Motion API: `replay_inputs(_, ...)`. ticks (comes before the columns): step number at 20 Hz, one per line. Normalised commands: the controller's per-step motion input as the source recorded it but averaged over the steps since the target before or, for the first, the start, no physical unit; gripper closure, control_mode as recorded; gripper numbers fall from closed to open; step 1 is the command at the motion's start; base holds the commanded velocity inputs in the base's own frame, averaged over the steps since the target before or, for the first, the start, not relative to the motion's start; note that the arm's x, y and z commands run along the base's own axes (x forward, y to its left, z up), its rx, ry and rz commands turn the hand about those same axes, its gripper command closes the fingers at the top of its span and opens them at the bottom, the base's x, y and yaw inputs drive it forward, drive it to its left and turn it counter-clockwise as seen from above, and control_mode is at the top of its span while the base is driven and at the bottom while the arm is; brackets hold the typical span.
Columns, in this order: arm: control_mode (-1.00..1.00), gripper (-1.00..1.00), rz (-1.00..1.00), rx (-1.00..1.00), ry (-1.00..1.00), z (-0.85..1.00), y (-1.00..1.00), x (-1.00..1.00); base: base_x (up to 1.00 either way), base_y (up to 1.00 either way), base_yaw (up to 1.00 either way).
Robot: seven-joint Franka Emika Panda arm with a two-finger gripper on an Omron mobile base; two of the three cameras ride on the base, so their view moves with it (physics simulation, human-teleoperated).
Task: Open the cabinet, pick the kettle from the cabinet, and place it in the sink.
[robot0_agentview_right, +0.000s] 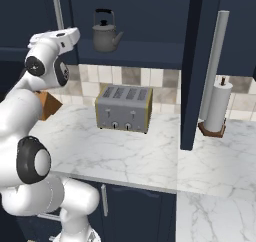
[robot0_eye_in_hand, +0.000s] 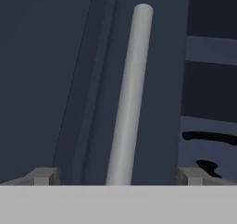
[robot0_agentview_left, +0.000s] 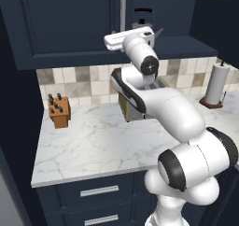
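Cabinet first, since it is the biggest thing in play: its right door is swinging well out over the countertop, while the left door is sitting closed, and I am facing that closed door's bar handle. My risk here is pulling or shoving the wrong panel; if I am driving forward, my wrist is likely to bump the door face or its lower edge.

Next down, the toaster is standing on the countertop near the back edge, directly beneath the open shelf. I am judging that any dropped or clipped load would be falling straight onto it.

Then the kettle is sitting upright on the cabinet shelf, close to the front edge, spout pointing toward the open door. I am thinking its arched handle is a narrow target, and a sideways approach could be nudging the rounded body off the shelf lip.

Smallest, my gripper is holding its fingers spread wide with the bar handle showing between them, pinching nothing. From the left base view it is hovering above the cabinet's bottom edge, left of the kettle, so I am expecting a sideways reach that may be scraping the door's edge.
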Motion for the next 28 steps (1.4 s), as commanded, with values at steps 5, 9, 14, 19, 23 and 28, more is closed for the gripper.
replay_inputs(5, -1.0, -1.0, -0.02, -0.02, 0.0, 0.0, 0.05, 0.22, 0.0, 0.0, 0.0)
replay_inputs(9, -1.0, 1.0, -0.02, -0.02, 0.0, 0.0, 0.06, 0.25, 0.0, 0.0, 0.0)
replay_inputs(14, -1.0, 1.0, -0.02, -0.01, 0.0, 0.0, 0.04, 0.24, 0.0, 0.0, 0.0)
replay_inputs(19, -1.0, 1.0, -0.02, 0.0, 0.0, -0.01, 0.04, 0.21, 0.0, 0.0, 0.0)
replay_inputs(23, -1.0, 1.0, 0.0, 0.0, 0.03, -0.01, 0.27, 0.2, 0.0, 0.0, 0.0)
replay_inputs(28, -1.0, 1.0, 0.0, 0.0, 0.25, -0.06, 0.35, 0.33, 0.0, 0.0, 0.0)
